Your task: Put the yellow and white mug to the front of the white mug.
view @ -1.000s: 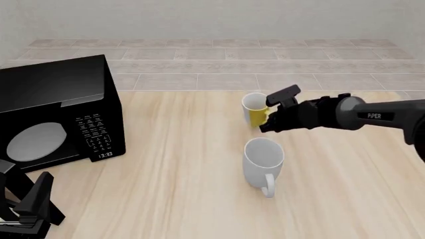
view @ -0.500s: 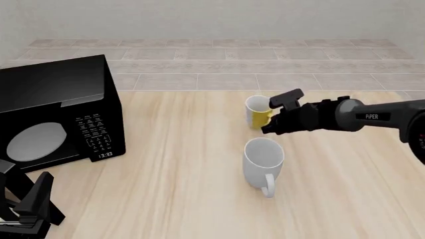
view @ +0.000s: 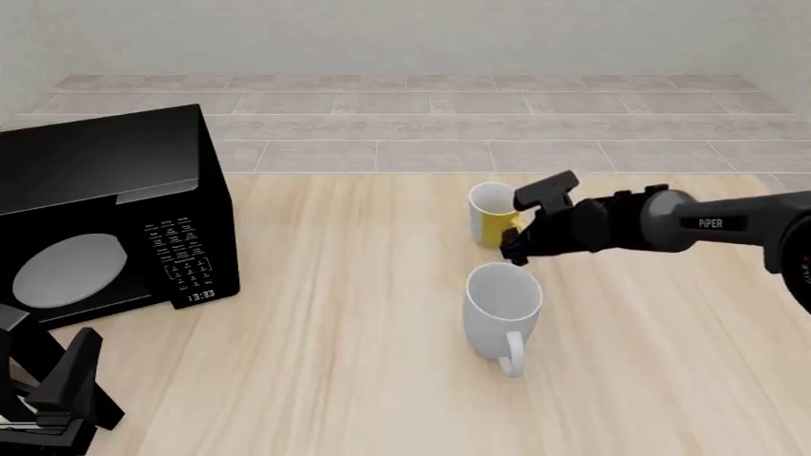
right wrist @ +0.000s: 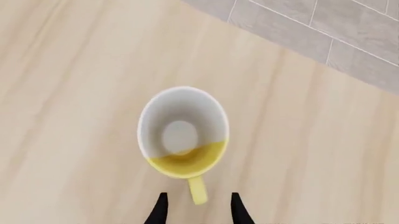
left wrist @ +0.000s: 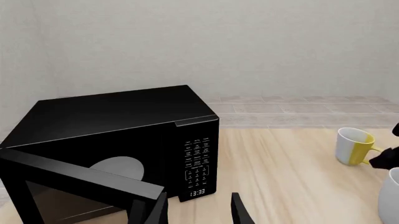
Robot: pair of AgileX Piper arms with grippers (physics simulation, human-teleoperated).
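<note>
Yellow and white mug (right wrist: 182, 132), centre frame, likely rigid, glazed, slick, light; yellow handle (right wrist: 197, 190) sits between the right gripper's (right wrist: 196, 210) narrowly parted fingers, the best hold.

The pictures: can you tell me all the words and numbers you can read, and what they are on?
"13:33" on the microwave clock display, seen in the left wrist view and the front view.
"PiPER" on the right arm, in the front view.
The microwave's keypad buttons carry tiny marks, too small to read.
The two mugs show no writing.
</note>
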